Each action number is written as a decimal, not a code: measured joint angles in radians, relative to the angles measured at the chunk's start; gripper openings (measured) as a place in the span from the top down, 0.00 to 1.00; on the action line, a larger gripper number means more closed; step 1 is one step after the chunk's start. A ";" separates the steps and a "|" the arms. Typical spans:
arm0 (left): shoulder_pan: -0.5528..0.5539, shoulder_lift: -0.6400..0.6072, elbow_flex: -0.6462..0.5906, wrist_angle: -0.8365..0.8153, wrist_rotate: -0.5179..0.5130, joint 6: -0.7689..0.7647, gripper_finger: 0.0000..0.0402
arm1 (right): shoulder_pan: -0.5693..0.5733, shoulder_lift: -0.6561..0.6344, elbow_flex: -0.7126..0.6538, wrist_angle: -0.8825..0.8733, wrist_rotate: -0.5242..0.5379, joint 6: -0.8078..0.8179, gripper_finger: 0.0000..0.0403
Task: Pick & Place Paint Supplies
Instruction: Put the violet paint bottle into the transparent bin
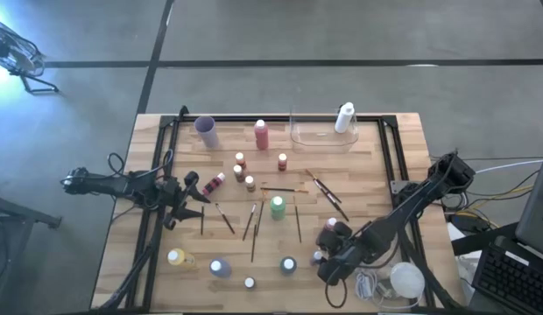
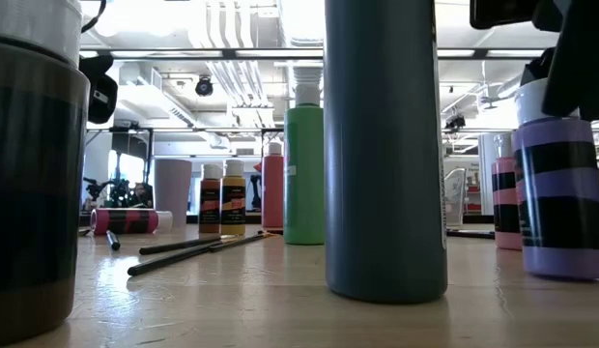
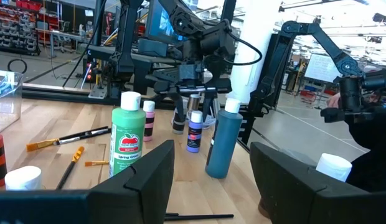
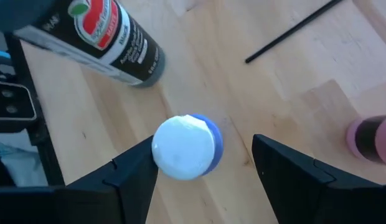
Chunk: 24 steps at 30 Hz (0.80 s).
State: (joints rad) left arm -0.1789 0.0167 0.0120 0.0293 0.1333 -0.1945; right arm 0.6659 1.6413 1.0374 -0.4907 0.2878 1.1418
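High view: right gripper [image 1: 327, 262] hovering over small blue bottle [image 1: 318, 258], right of green bottle [image 1: 278, 207]; left gripper [image 1: 186, 203] waiting left of it.
Right wrist view: jaws spread, straddling blue bottle [image 4: 187, 147], not touching.
Left wrist view: jaws standing apart, empty.

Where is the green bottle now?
The green bottle stands upright near the table's middle in the high view, among scattered paintbrushes, between both arms.

Lighting even and bright from ceiling fixtures, which blow out to white glare in the low view; soft, short shadows on the wooden counter [image 1: 280, 254]; nearest bottles there loom dark and blurred, while the right wrist view is soft throughout.
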 joint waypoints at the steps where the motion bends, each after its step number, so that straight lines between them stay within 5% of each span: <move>1: 0.000 0.000 0.000 0.000 0.000 0.000 0.46 | 0.000 0.000 0.000 0.009 0.000 -0.010 0.36; 9: 0.000 0.000 0.000 0.000 0.000 0.000 0.46 | -0.009 0.000 0.002 0.027 0.007 -0.039 0.33; 24: 0.000 0.000 0.000 0.000 0.000 0.000 0.46 | -0.023 0.000 -0.007 0.034 0.028 -0.054 0.50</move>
State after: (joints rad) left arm -0.1789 0.0170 0.0120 0.0294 0.1336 -0.1944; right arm 0.6426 1.6413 1.0302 -0.4570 0.3161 1.0874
